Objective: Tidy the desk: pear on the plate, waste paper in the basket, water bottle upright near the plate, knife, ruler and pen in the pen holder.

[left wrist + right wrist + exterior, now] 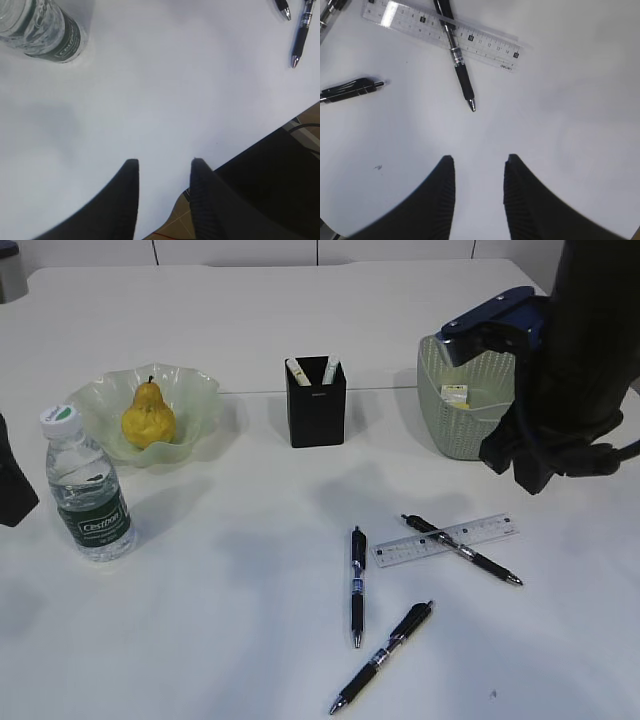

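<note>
A yellow pear (148,416) lies on the pale green wavy plate (196,392). A water bottle (87,488) stands upright left of the plate; its base shows in the left wrist view (42,31). A black pen holder (316,402) holds white items. A clear ruler (445,539) lies over a black pen (462,549); both show in the right wrist view, ruler (485,44) and pen (456,55). Two more pens (357,585) (384,654) lie in front. My left gripper (162,162) is open and empty over the table's front edge. My right gripper (477,160) is open and empty above the table.
A pale green woven basket (440,415) stands at the back right with something yellowish inside, partly behind my right arm (570,360). The left arm (12,485) shows at the left edge. The table's front edge (260,140) is close to the left gripper.
</note>
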Robot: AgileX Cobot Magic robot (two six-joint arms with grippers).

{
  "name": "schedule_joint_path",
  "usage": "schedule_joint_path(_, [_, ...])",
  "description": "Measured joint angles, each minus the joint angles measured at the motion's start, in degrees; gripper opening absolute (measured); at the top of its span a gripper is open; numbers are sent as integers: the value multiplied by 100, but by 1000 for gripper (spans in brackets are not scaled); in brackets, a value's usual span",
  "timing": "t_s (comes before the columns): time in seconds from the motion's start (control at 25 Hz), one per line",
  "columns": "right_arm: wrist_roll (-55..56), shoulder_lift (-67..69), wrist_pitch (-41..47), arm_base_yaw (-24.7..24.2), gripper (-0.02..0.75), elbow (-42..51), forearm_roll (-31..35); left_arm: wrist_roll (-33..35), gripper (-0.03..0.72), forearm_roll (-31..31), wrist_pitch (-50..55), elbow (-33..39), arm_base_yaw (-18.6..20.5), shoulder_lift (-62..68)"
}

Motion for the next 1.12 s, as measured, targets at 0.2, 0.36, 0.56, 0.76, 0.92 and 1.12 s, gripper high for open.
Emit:
schedule_joint_path(0.2, [-126, 134, -39, 0, 280, 0, -158, 0, 239, 0, 0, 0, 0, 0])
schedule_joint_path(0.36, [-603, 143, -43, 0, 280, 0, -185, 0, 239, 0, 0, 0, 0, 0])
schedule_joint_path(0.56, [-602, 168, -57, 0, 280, 0, -185, 0, 239, 24, 0, 0, 0, 0])
schedule_joint_path(0.76, [111, 179, -67, 0, 280, 0, -185, 0, 239, 24, 0, 0, 0, 0])
schedule_joint_path(0.92, [571, 179, -67, 0, 280, 0, -166, 0, 239, 24, 0, 0, 0, 0])
schedule_joint_path(1.12, [1362, 179, -67, 0, 280, 0, -107, 0, 239, 24, 0, 0, 0, 0])
